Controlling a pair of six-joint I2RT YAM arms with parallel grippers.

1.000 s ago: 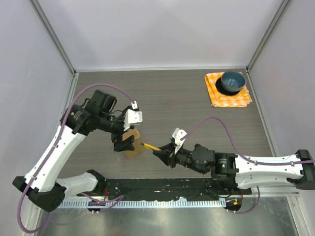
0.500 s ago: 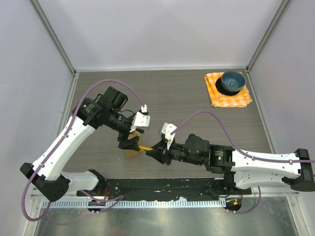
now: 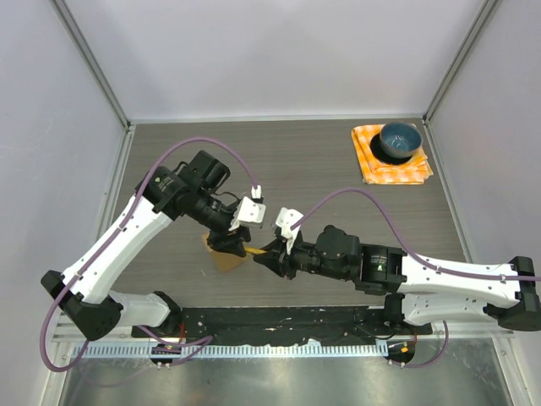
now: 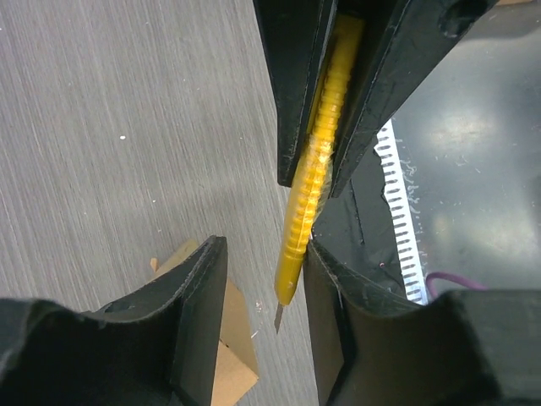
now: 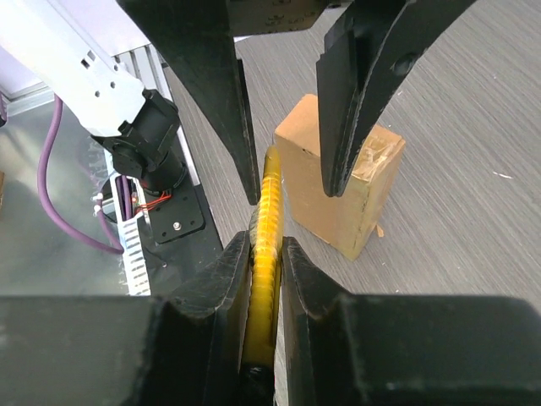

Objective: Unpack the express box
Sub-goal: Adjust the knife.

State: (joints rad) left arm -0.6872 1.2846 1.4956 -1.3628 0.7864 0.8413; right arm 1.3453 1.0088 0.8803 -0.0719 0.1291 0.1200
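Note:
The express box [image 3: 225, 260], a small brown carton, stands on the table; it also shows as the express box [image 5: 347, 190] and the express box [image 4: 234, 364]. My right gripper [image 3: 264, 256] is shut on a yellow utility knife [image 5: 269, 211], whose short blade points toward the box. My left gripper [image 4: 264, 254] straddles the knife's [image 4: 314, 178] front end. Its jaws are still apart: the knife touches the right-hand finger, with a gap on the other side. In the top view the left gripper [image 3: 231, 242] hangs just over the box.
A blue bowl [image 3: 399, 139] sits on an orange checked cloth [image 3: 390, 167] in the far right corner. A black base plate [image 3: 279, 321] and a toothed white rail run along the near edge. Grey walls enclose the table on three sides.
My left gripper has swung right over the box and narrowed its jaws around the knife's front. The right gripper has carried the knife leftward to meet it.

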